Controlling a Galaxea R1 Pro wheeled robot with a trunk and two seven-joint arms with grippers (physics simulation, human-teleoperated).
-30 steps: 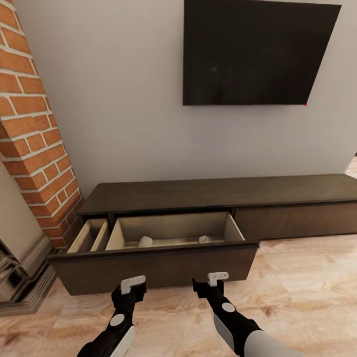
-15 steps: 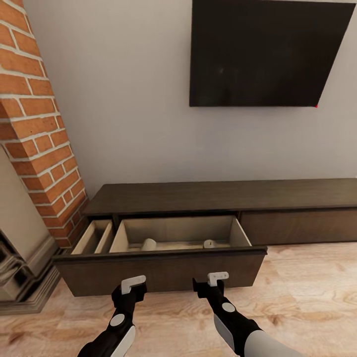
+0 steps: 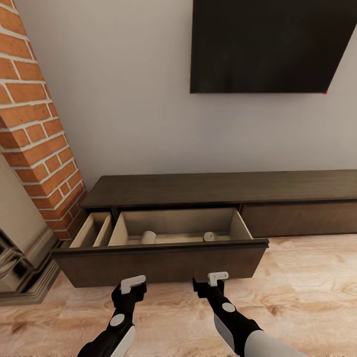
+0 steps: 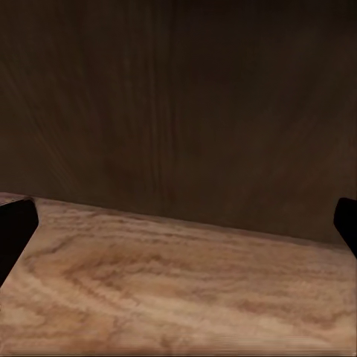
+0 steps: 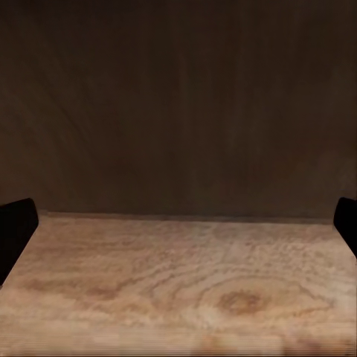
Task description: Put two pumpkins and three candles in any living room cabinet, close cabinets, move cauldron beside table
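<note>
The long, low dark-brown cabinet (image 3: 218,187) stands against the wall with its left drawer (image 3: 163,263) pulled out, pale inside. Two pale candles (image 3: 148,237) (image 3: 210,236) rest on the drawer's bottom. My left gripper (image 3: 129,293) and right gripper (image 3: 209,284) hover low over the wooden floor, just short of the drawer front, both open and holding nothing. Both wrist views face the dark drawer front (image 4: 178,104) (image 5: 178,104) above the floorboards, with the black fingertips (image 4: 15,227) (image 5: 15,223) far apart at the picture's edges. The pumpkins and the cauldron are out of view.
A red brick chimney (image 3: 34,124) and the base of a fireplace surround (image 3: 20,267) stand left of the cabinet. A black TV (image 3: 267,44) hangs on the grey wall. A narrower open compartment (image 3: 91,230) sits at the drawer's left. Light wooden floor (image 3: 307,292) stretches right.
The whole picture has shifted, so the camera moved: the cabinet and TV sit a little higher. The drawer stays open and both grippers hold their pose.
</note>
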